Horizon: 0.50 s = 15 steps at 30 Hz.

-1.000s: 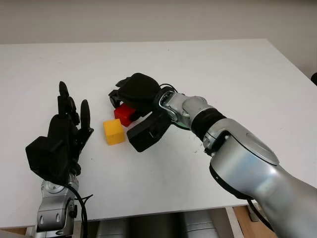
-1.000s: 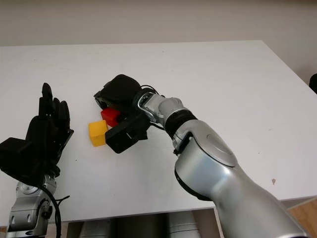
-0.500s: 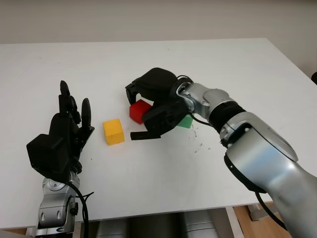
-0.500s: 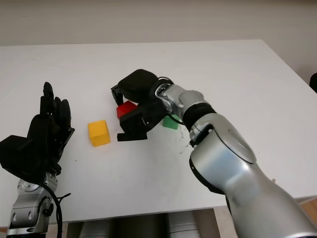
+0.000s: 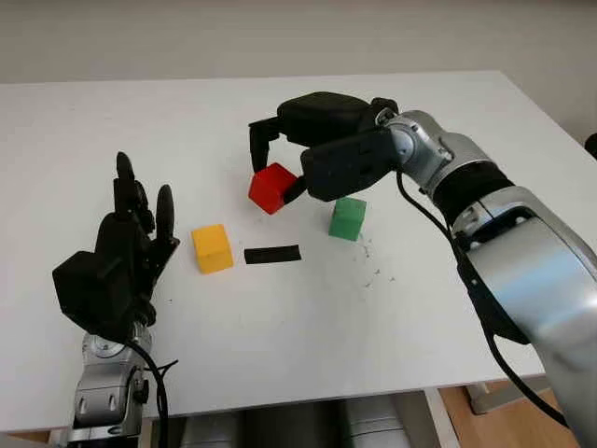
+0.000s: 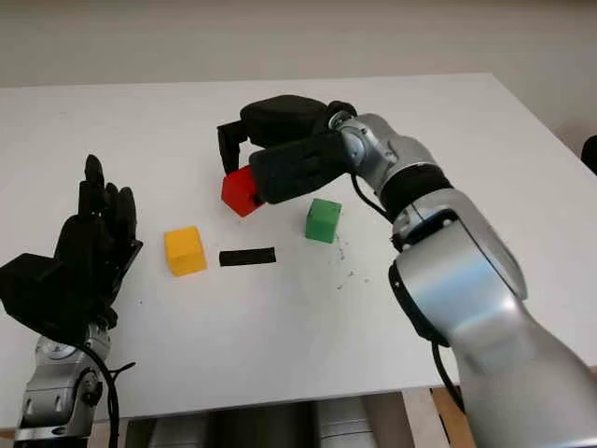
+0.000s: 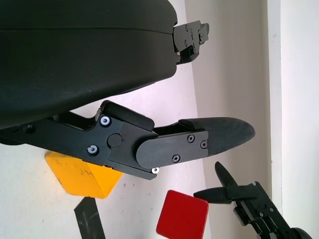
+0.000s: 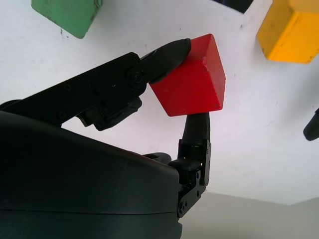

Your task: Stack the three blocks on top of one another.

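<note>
Table [image 5: 448, 308], white, spreads under both arms of the robot. The right hand [image 5: 312, 140] hangs above its middle, fingers curled around the red block [image 5: 272, 188], which is pinched between fingertips, tilted on a corner and lifted off the surface. The left hand [image 5: 117, 266] stands upright at the near left edge, open, holding nothing, well apart from the work.

The green block [image 5: 348, 217] sits on the table just below and to the right of the right hand, close under its palm, and is far from the left hand. The yellow block [image 5: 212, 248] sits lower and to the left of the held red block, between the two hands and nearer the left one. A short black strip [image 5: 272, 254] lies flat between the yellow and green blocks, its long axis running left to right.

No block is stacked yet. The move ahead likely turns on this: the green block lies a short way right of the carried red one, the yellow a little farther to the left, so either could serve as base, and the red block would need levelling before being set down squarely.
</note>
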Available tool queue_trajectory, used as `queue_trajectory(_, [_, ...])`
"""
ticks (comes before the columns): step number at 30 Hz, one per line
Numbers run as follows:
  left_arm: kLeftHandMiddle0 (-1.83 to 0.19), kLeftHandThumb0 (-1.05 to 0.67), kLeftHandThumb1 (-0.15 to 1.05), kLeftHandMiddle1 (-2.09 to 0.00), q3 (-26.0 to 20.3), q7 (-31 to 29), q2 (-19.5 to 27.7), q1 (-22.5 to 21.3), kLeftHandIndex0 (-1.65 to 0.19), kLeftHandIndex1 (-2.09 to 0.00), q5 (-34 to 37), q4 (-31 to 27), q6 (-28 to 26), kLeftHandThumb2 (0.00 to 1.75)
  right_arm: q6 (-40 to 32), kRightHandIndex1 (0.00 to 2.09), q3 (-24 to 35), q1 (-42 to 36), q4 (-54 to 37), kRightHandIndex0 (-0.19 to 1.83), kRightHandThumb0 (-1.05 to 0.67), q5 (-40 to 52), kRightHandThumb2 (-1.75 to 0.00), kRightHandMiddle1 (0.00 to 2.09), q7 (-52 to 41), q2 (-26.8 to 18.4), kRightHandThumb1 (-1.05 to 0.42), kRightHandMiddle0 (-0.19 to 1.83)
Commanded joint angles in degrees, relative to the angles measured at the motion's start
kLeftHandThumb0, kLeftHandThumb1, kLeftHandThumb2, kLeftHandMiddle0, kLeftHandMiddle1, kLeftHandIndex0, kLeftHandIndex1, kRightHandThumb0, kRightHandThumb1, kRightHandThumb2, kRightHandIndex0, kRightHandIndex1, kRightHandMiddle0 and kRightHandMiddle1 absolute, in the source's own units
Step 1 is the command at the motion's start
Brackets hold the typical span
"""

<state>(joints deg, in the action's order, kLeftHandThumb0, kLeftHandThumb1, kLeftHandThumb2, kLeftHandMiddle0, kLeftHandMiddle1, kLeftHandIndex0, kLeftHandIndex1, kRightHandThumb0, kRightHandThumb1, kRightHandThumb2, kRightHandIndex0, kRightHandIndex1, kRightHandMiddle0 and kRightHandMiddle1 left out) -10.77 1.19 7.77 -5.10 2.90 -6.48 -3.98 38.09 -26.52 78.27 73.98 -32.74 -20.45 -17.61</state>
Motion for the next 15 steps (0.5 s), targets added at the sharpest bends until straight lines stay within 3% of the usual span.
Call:
queue_trajectory(1, [0.19, -0.76, 1.05, 0.0, 0.3, -0.1, -0.2, -0.7, 0.19, 0.0, 0.1, -0.2, 0.4, 0.57, 0.4, 0.04, 0.6, -0.4, -1.1, 0.3, -0.35, 0.6, -0.06, 1.53, -1.0, -0.9, -0.92, 0.38])
queue_trajectory(7, [0.19, -0.76, 1.05, 0.0, 0.4, 0.0, -0.3, -0.3, 0.19, 0.0, 0.2, -0.4, 0.6, 0.56, 0.5, 0.05, 0.5, -1.6, -1.7, 0.3, -0.36, 0.8, -0.05, 1.52, -5.0, -1.3, -0.92, 0.39])
queue_trajectory(15, [0.19, -0.75, 1.05, 0.0, 0.4, -0.1, -0.3, -0.2, 0.19, 0.0, 0.5, -0.6, 0.5, 0.56, 3.2, 0.05, -4.1, -2.4, -2.9, 0.31, -0.42, -5.0, -0.05, 1.57, -0.8, -1.0, -0.91, 0.4])
